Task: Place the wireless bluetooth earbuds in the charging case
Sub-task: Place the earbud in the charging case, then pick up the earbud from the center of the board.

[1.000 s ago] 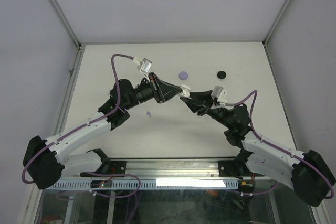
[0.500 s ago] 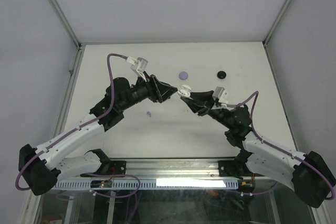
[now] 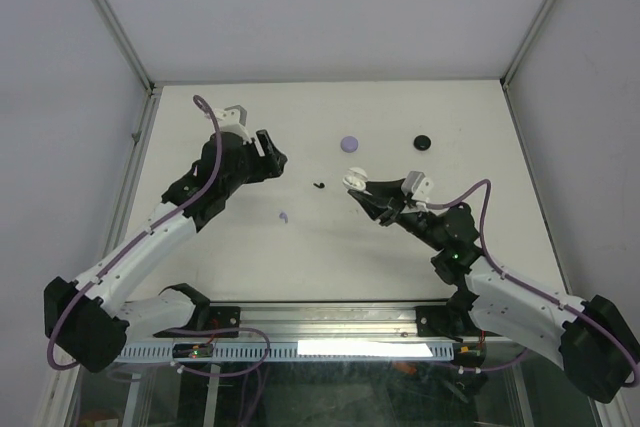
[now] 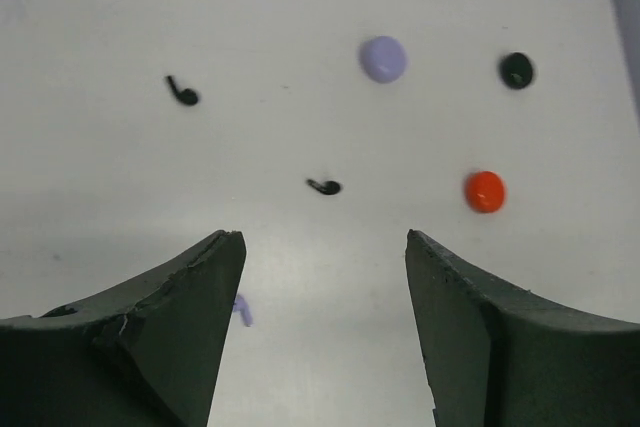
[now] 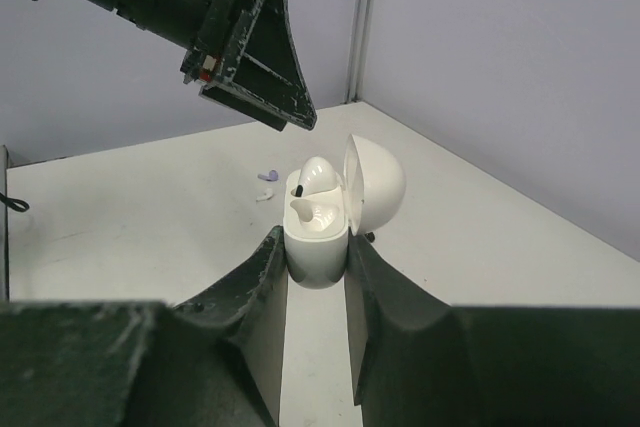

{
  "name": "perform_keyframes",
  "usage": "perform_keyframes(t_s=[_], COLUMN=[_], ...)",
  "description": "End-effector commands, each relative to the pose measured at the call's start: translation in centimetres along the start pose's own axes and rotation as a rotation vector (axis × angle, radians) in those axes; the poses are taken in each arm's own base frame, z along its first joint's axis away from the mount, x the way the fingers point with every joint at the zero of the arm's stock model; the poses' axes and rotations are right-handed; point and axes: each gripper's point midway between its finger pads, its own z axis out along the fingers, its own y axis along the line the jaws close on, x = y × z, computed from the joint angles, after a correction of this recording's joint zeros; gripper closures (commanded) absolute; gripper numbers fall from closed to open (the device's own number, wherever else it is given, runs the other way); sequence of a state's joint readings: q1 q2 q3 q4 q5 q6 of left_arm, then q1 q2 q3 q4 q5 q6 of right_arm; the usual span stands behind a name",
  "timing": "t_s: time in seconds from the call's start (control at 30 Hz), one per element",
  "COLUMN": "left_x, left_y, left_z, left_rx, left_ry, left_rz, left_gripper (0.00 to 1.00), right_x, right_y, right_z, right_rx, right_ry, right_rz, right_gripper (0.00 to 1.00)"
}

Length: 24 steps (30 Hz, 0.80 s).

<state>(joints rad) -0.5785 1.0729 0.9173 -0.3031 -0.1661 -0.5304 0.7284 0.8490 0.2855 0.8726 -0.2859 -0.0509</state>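
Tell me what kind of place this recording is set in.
Probably a lab robot cell: a white tabletop walled by plain grey panels, with an aluminium mounting rail along its near edge.

We find nothing we can read in any of the views: no text, label, brand, number or sign. The white charging case, at the centre of the right wrist view, shows us only a plain, unmarked shell.
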Motion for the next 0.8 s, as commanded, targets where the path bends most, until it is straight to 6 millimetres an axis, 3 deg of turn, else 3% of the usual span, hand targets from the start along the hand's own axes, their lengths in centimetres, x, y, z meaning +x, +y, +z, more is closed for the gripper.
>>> perform_keyframes(t_s=[0.0,0.17,0.47,0.77], left_x=[0.4,1.7,3.7,3.8], left_y=[7.4,13.2,20.7,23.7], left_z=[1.0,2.5,4.7,7.3], left_rx=[-0.258,-0.421,-0.62,-0.684], left_ry=[0.038,0.159,0.298,0.391], left_rz=[0.02,0.032,0.039,0.073], left_gripper=[0.33,0.33,0.43,0.54], right_x=[-1.0,-0.4,0.1,0.5], right_y=[-0.6,-0.7,-0.8,-0.9], right_z=[-0.3,-0.6,-1.0,-1.2], right_rx=[0.033,0.034,0.043,0.048], right_ry=[-0.031,-0.005,0.012,0.024], right_rz=[-0.052,-0.07,-0.083,-0.081], right_gripper=[0.96,0.96,0.96,0.96])
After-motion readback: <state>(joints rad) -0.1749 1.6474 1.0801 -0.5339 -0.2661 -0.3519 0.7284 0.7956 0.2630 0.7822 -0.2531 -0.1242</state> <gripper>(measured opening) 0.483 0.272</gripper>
